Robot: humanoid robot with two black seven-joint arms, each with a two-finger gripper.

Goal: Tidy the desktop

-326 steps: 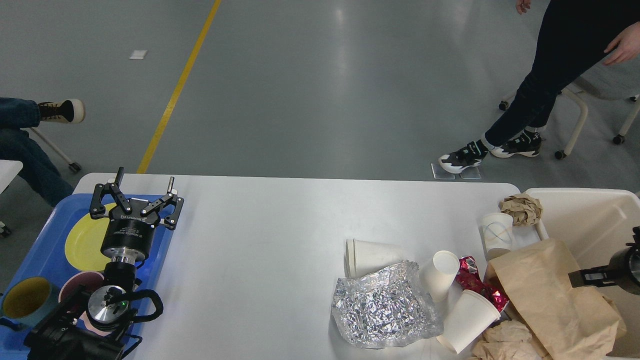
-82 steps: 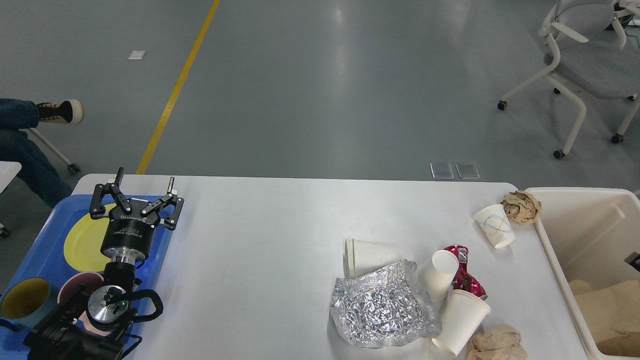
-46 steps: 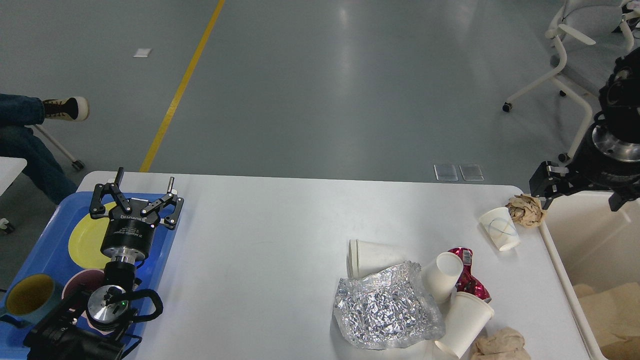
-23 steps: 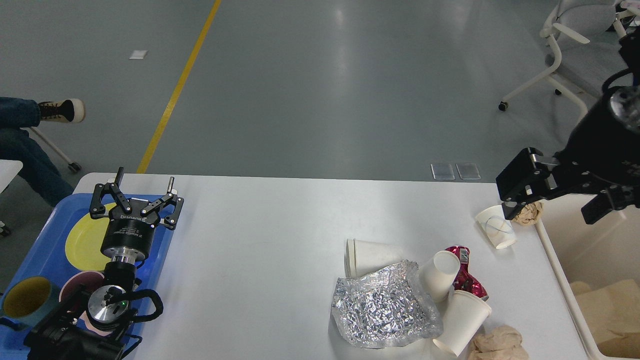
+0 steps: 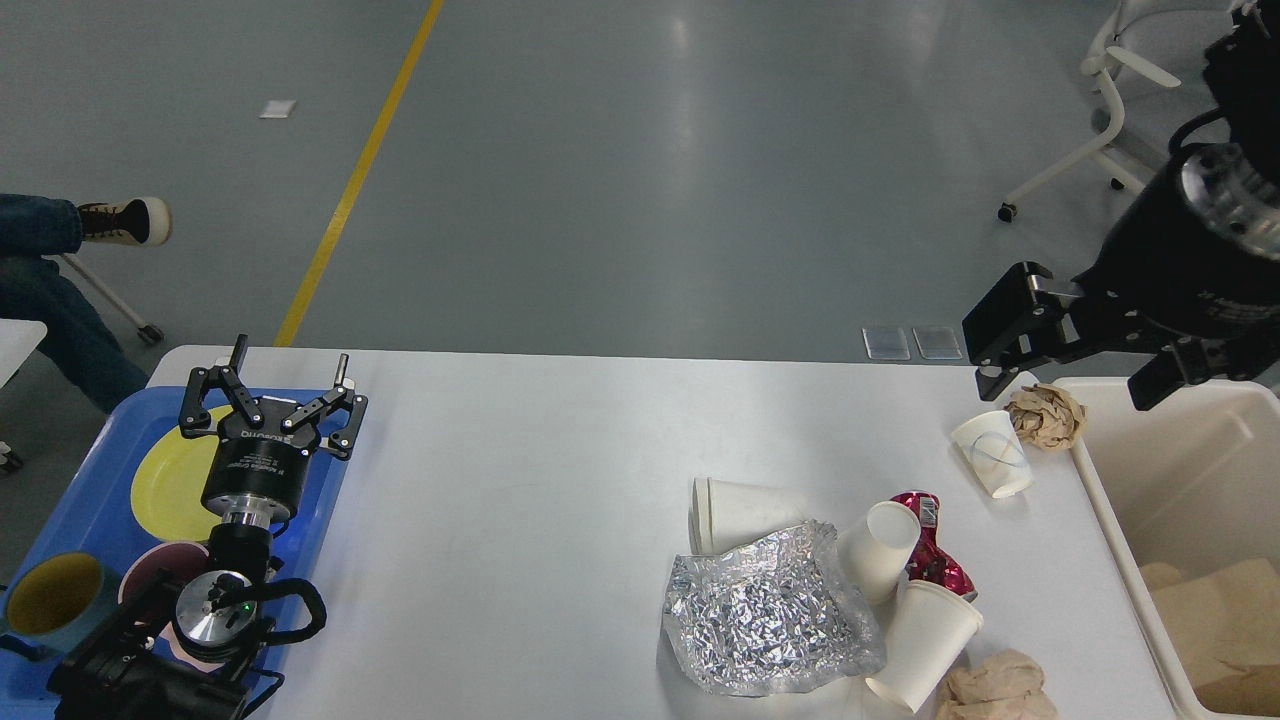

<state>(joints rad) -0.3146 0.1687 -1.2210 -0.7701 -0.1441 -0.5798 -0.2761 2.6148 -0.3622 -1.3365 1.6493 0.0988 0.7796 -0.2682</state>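
The white desktop [image 5: 520,470] carries litter on its right half: a crumpled foil sheet [image 5: 765,625], a stack of paper cups lying flat [image 5: 745,510], two more cups [image 5: 880,550] [image 5: 925,645], a red wrapper [image 5: 935,560], and a brown paper wad [image 5: 1000,685] at the front edge. At the far right corner lie another cup [image 5: 992,453] and a brown paper ball [image 5: 1045,415]. My right gripper [image 5: 1062,388] hangs open high above that ball, holding nothing. My left gripper [image 5: 290,352] stands open and empty over the blue tray [image 5: 100,450].
The tray holds a yellow plate [image 5: 165,485], a teal mug [image 5: 50,595] and a pink bowl [image 5: 150,580]. A cream bin [image 5: 1100,490] with brown paper [image 5: 1215,620] inside stands off the table's right end. A chair [image 5: 1115,60] and a seated person's leg [image 5: 60,240] are beyond.
The brown paper bag went from the table into the bin. My right arm then swung in over the far right corner and has just risen up and left. The left arm stayed still.
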